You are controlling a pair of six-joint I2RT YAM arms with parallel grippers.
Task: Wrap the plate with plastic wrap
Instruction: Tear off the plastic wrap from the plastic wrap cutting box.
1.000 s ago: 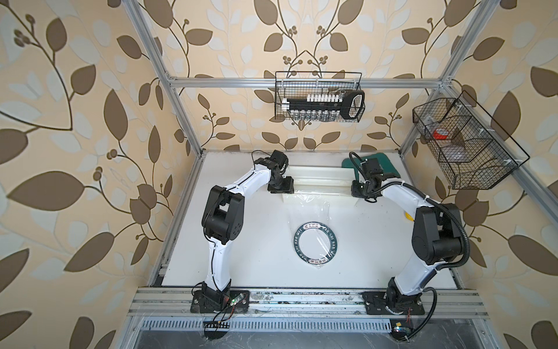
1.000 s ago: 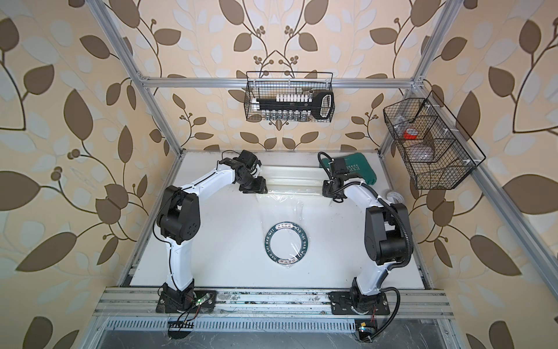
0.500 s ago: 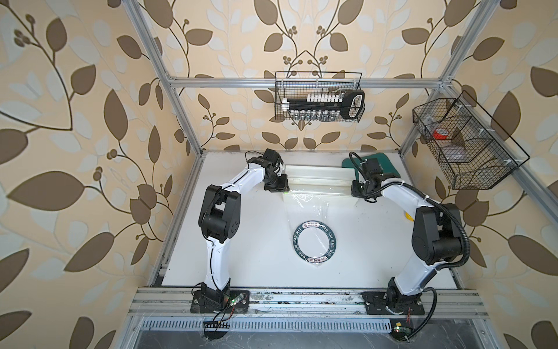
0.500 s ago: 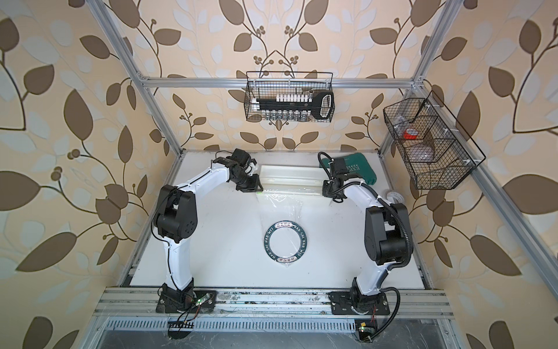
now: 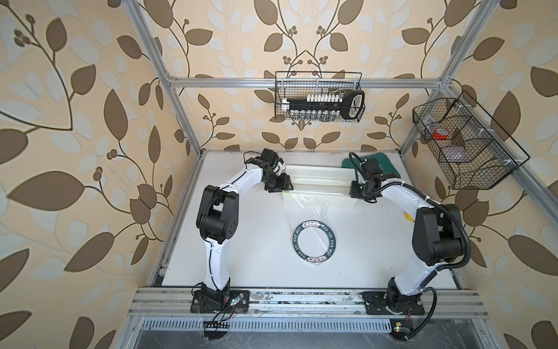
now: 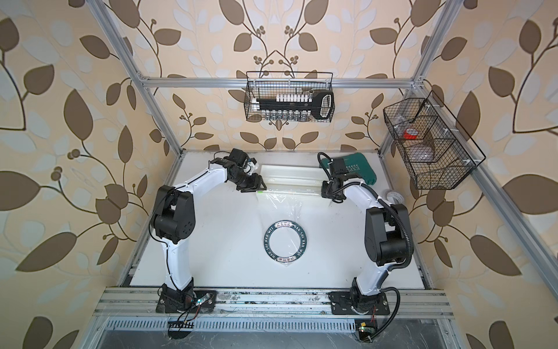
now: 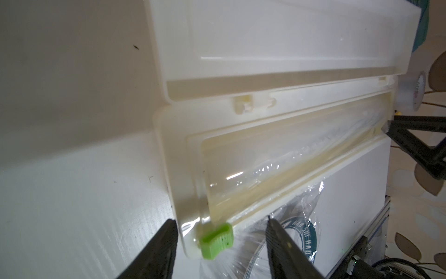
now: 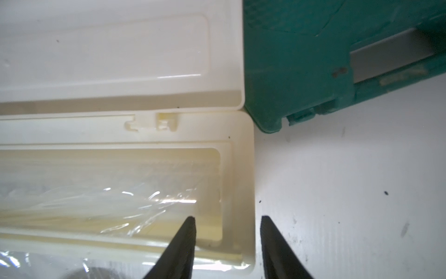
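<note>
Since the earlier frame both sets of jaws have spread apart, while the arms have barely shifted.

In both top views the left gripper (image 5: 283,188) and right gripper (image 5: 357,192) sit at opposite ends of the dispenser box (image 5: 317,178), both released and holding nothing. The plastic wrap (image 5: 305,205) trails out from between them toward the plate (image 5: 297,241). The plate lies on the desk (image 5: 256,241), well apart from both grippers and nearer the arm bases. The wrap looks uncut to me, so tug it now and the whole box probably slides.

Left wrist: jaws wide, straddling the box corner and its green tab (image 7: 216,242), with a gap far wider than the tab. The plate shows through the wrap just past the fingertips. If it closes off-centre, it could pinch wrap along with the tab and tear it ragged.

Right wrist: jaws open on either side of the box's end wall, with the green tool case (image 8: 301,60) just beyond. Nothing pins the box, so a pull could skew it into that case.
</note>
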